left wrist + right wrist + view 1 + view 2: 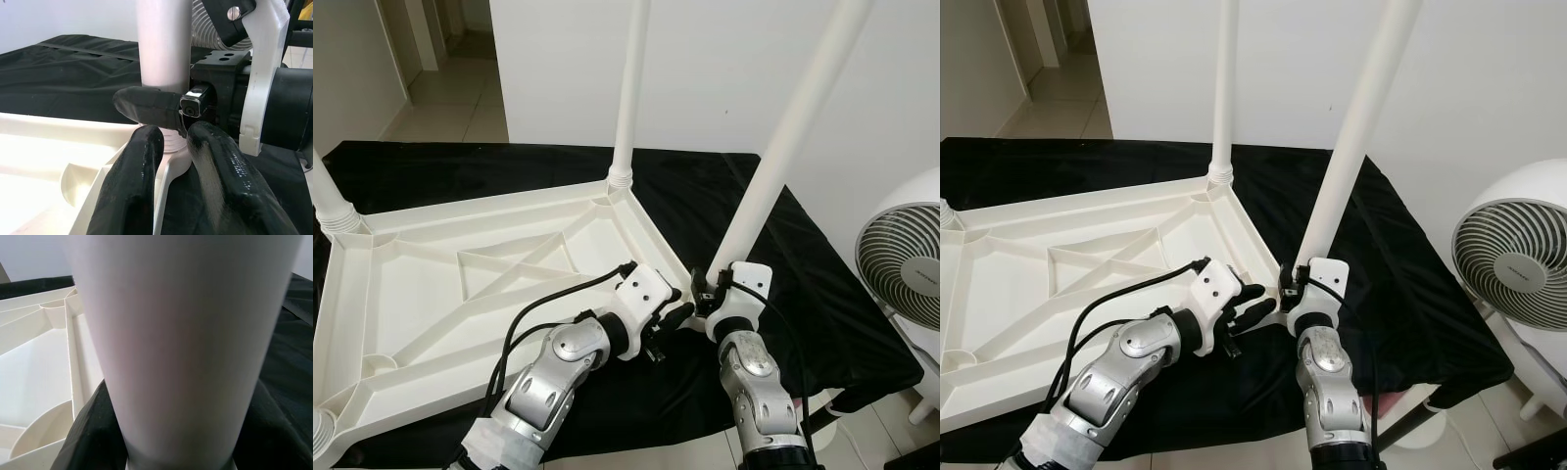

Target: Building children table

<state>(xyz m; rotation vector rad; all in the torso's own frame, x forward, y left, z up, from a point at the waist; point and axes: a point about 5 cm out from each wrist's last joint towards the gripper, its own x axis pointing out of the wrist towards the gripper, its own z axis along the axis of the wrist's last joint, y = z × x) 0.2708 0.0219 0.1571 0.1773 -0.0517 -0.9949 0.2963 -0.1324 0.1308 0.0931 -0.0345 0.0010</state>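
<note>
The white plastic table [411, 284] lies upside down on a black cloth [813, 294]. Its near right leg [783, 137] stands upright in the corner socket. My right gripper [1288, 284] is shut around the base of that leg, and one of its fingers [146, 105] wraps the leg [164, 49]. The same leg [186, 333] shows up close in the right wrist view. My left gripper [677, 304] is just left of the socket, its fingers [137, 171] slightly open with nothing between them. A second leg [628, 88] stands at the far corner and a third leg [328, 201] at the left.
A white fan [906, 264] stands on the floor close to the right. The cloth's front edge runs just below my arms, with tiled floor beyond. A white wall is behind, and a hallway [450, 59] opens at the far left.
</note>
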